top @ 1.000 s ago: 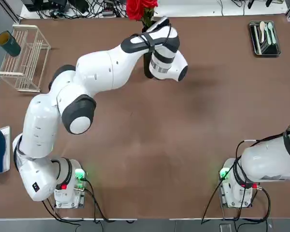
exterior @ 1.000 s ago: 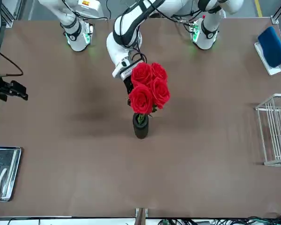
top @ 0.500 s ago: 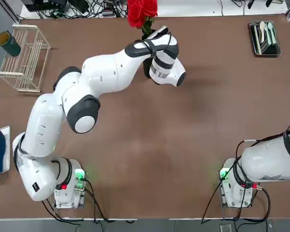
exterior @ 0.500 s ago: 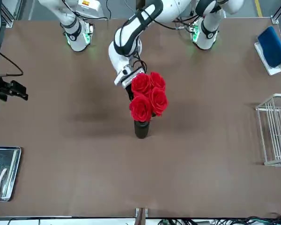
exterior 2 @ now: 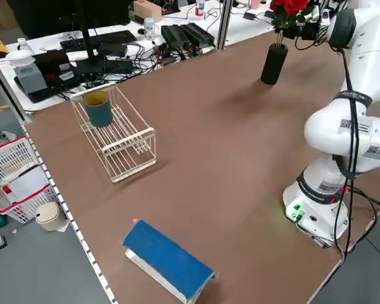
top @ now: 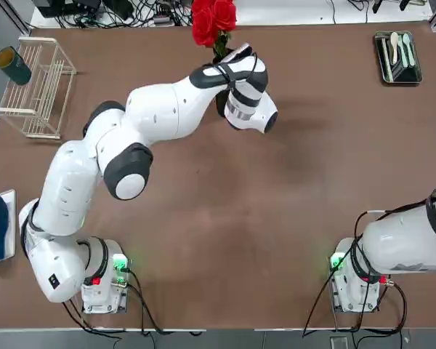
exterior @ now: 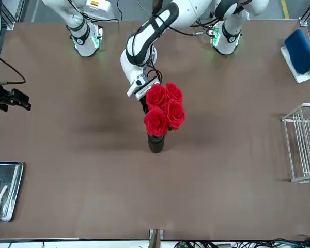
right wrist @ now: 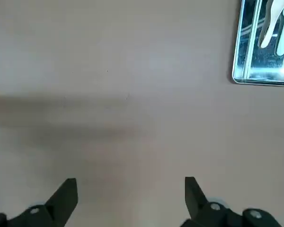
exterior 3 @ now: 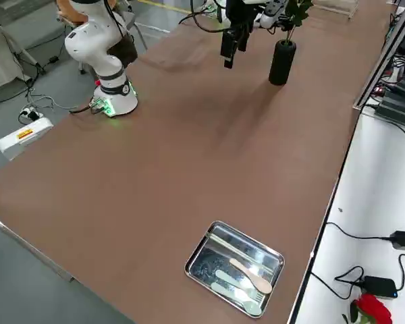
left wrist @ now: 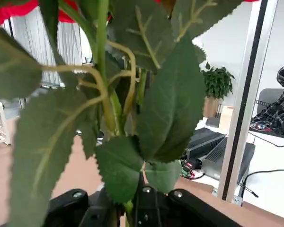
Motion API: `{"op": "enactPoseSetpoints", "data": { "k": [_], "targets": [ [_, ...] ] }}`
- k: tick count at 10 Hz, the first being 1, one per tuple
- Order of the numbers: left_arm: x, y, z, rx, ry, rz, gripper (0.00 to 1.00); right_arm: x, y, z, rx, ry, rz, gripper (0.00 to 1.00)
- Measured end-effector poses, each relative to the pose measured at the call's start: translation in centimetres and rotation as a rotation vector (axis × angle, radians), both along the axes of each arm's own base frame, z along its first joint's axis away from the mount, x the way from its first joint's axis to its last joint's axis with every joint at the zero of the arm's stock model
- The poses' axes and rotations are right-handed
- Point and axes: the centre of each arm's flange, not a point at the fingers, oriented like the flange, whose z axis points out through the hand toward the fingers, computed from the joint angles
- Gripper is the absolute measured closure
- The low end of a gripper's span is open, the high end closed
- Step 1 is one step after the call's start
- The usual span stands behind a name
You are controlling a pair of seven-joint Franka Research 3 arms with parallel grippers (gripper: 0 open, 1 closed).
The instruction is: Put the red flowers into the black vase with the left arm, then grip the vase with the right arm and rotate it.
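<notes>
The red flowers (exterior: 164, 108) are standing with their stems already down in the black vase (exterior: 155, 143), which is sitting toward the far middle of the table (top: 225, 218) in the overhead picture, at about twelve o'clock from the table's centre. Over the last second the blooms have been sinking: a second ago a stretch of green stem was showing between the lowest bloom and the vase mouth, and now that bloom is lower but still well above the rim. That suggests the insertion is nearly finished, with only the release and the pull-away left before the second half of the task.

The left gripper (exterior: 143, 101) is holding the stem bundle just behind the blooms, at about eleven o'clock from the vase in the front picture, its fingers clamped tight on the stems; the wrist camera is showing leaves and stem rising straight out of the closed fingers (left wrist: 146, 203).

The right gripper (right wrist: 130, 198) is hanging parked well back over bare table, its fingers spread wide and holding nothing, with a metal tray (right wrist: 267, 42) of cutlery at about six o'clock from it.

No brand, label or readable writing is showing on the vase or flowers; small marks on the left arm (exterior 2: 358, 133) are too small to read.
</notes>
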Motion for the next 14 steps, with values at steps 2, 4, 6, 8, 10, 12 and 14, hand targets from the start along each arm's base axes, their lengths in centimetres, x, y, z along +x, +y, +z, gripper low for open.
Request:
{"op": "enactPoseSetpoints", "data": {
  "k": [2,4,6,8,10,12,14],
  "targets": [
    [-0.1,0.0,-1.1,0.012,0.009,-0.001,0.93,0.0,0.0,0.0,0.000,0.000,0.000,0.00],
    [-0.2,0.0,-1.9,0.019,0.015,-0.002,0.90,0.0,0.0,0.0,0.000,0.000,0.000,0.00],
    [-0.2,0.0,-2.3,0.023,0.019,-0.003,0.85,0.0,0.0,0.0,0.000,0.000,0.000,0.00],
    [-0.4,-0.1,-2.8,0.011,0.013,-0.002,0.81,0.0,0.0,0.0,0.000,0.000,0.000,0.00],
    [-0.6,-0.2,-2.8,0.007,0.012,-0.005,0.62,0.0,0.0,0.0,0.000,0.000,-0.001,0.00],
    [-1.0,-0.5,-2.8,0.005,0.013,-0.012,0.50,0.0,0.0,0.0,0.000,0.001,-0.001,0.00],
    [-1.4,-0.8,-2.8,0.006,0.013,-0.018,0.43,0.0,-0.1,0.0,0.000,0.001,-0.001,0.00]
  ]
}}
